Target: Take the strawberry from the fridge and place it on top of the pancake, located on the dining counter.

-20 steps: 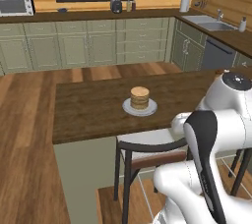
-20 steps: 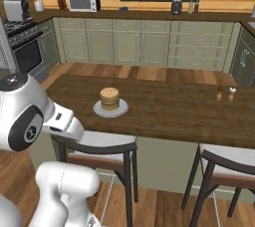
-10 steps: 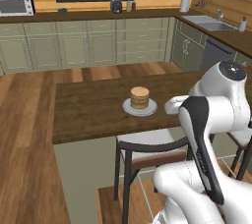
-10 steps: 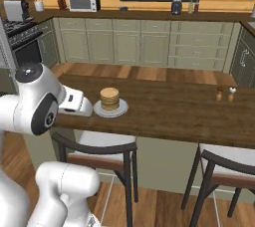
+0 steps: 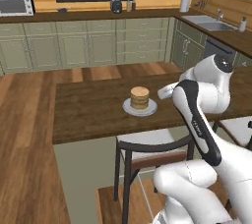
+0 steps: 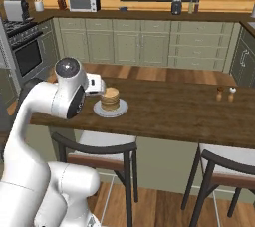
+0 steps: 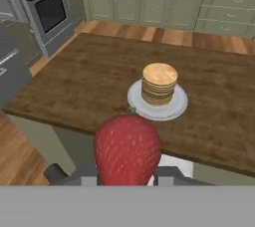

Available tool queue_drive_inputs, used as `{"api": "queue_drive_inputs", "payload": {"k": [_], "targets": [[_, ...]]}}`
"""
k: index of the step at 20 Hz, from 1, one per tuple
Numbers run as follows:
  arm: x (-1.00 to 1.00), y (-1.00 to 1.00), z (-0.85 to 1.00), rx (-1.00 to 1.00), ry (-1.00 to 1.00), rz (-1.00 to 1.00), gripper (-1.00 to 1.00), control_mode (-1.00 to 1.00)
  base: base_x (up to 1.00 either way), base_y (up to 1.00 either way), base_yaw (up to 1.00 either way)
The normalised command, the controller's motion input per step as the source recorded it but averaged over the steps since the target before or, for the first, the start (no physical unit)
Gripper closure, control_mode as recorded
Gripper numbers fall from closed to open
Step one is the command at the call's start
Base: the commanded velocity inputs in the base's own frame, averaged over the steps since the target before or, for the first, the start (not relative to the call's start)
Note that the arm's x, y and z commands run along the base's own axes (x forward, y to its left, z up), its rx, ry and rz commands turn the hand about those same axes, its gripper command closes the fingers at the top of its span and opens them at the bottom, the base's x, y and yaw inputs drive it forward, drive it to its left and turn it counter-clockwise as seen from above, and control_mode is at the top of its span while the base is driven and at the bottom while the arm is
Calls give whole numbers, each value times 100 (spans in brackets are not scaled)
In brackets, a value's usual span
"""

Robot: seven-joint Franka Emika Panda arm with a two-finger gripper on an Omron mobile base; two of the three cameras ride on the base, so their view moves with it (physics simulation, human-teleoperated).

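Note:
A large red strawberry (image 7: 127, 149) sits between the fingers of my gripper (image 7: 127, 173), which is shut on it. The fruit hides most of the fingertips. The pancake (image 7: 159, 83) is a short tan stack on a round grey plate (image 7: 175, 108), on the dark wood dining counter (image 7: 89, 79) ahead of the strawberry. From the base views, the hand (image 5: 166, 91) hovers just right of the pancake (image 5: 140, 97), and the hand (image 6: 96, 84) is close to the left of the pancake (image 6: 109, 99). A grey panel with a bar handle (image 7: 12, 69) may be the fridge; I cannot tell.
Two dark-framed stools (image 6: 97, 154) (image 6: 226, 164) stand along the counter's (image 6: 174, 114) near edge. Salt and pepper shakers (image 6: 224, 93) stand at its right. An oven range (image 7: 47, 7) and green-grey cabinets (image 5: 98, 41) line the far walls across the wood floor.
The arm has swung up and forward over the counter. The hand with the strawberry has come in beside the pancake plate. The pancake and plate have not moved.

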Motion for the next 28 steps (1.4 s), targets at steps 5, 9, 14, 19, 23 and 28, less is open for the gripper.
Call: {"api": "queue_drive_inputs", "payload": {"k": [5, 9, 14, 19, 23, 28], "targets": [[100, -20, -2, 2, 2, 25, 100, -100, 0, 0, 0], [100, -20, -4, 6, 0, 27, 100, -100, 0, 0, 0], [100, -8, -17, 2, 0, 29, 100, -100, 0, 0, 0], [86, -27, -33, 0, -1, 42, 100, -100, 0, 0, 0], [51, -6, -30, 0, -11, 41, 100, -100, 0, 0, 0], [36, 13, -9, -1, 6, 28, 100, -100, 0, 0, 0]]}}
